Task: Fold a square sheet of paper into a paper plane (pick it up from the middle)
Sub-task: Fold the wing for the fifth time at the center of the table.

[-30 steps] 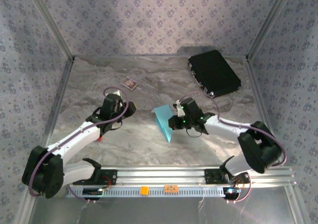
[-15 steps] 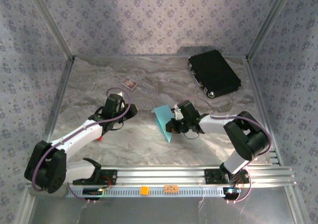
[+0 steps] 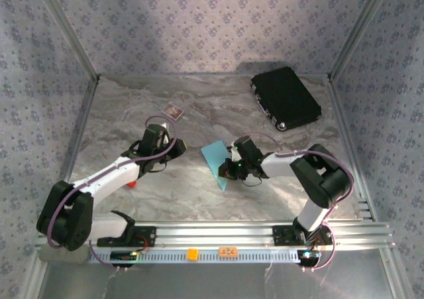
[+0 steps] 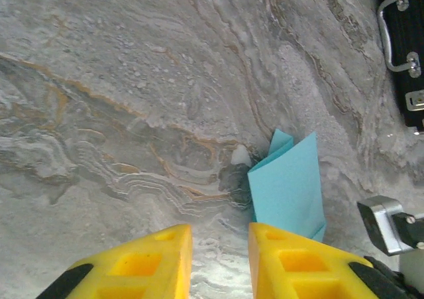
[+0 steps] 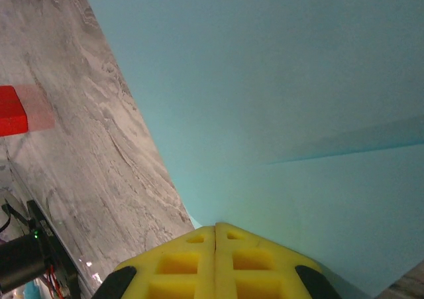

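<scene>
Right gripper [image 3: 230, 171], fingers clenched flat together, was set on the light-blue paper [image 3: 215, 156] at the centre of the overhead frame, apparently so that a fold could be pressed and the sheet pinned to the marble table [image 3: 132, 113]. Left gripper [image 3: 177, 148] was held just left of the paper and apart from it, jaws slightly parted and empty, seemingly kept ready to assist. The paper's long axis was laid from upper left to lower right, its narrow tip pointed toward the bottom edge.

No text or label is legible on anything.
</scene>
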`<state>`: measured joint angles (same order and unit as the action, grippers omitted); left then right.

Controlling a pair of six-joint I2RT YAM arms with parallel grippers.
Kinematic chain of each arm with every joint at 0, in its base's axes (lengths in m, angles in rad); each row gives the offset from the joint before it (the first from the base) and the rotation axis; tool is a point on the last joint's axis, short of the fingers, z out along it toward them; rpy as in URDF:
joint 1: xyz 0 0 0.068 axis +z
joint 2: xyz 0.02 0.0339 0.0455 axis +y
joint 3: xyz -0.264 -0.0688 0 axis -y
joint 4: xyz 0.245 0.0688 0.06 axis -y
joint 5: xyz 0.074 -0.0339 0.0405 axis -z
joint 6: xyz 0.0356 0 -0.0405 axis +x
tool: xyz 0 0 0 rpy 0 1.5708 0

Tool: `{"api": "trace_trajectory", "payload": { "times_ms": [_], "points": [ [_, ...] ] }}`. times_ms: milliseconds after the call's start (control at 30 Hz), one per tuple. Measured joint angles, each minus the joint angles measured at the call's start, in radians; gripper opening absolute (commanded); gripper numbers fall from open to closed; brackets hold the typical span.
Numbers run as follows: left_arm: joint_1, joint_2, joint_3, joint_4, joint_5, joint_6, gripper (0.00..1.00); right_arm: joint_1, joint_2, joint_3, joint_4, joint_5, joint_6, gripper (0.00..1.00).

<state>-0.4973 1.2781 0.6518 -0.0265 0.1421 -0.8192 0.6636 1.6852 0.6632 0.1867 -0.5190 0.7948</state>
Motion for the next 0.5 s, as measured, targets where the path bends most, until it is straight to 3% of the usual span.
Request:
{"api": "trace_trajectory", "payload": {
  "times_ms": [267, 500],
  "points": [
    [-0.031, 0.148, 0.076, 0.077, 0.140, -0.035, 0.09, 0.047, 0.003, 0.020, -0.014, 0.052, 0.165, 0.02],
    [-0.095, 0.312, 0.161, 0.126, 0.246, -0.066, 0.05, 0.051, 0.005, 0.005, 0.027, 0.061, 0.272, 0.01]
  ]
}}
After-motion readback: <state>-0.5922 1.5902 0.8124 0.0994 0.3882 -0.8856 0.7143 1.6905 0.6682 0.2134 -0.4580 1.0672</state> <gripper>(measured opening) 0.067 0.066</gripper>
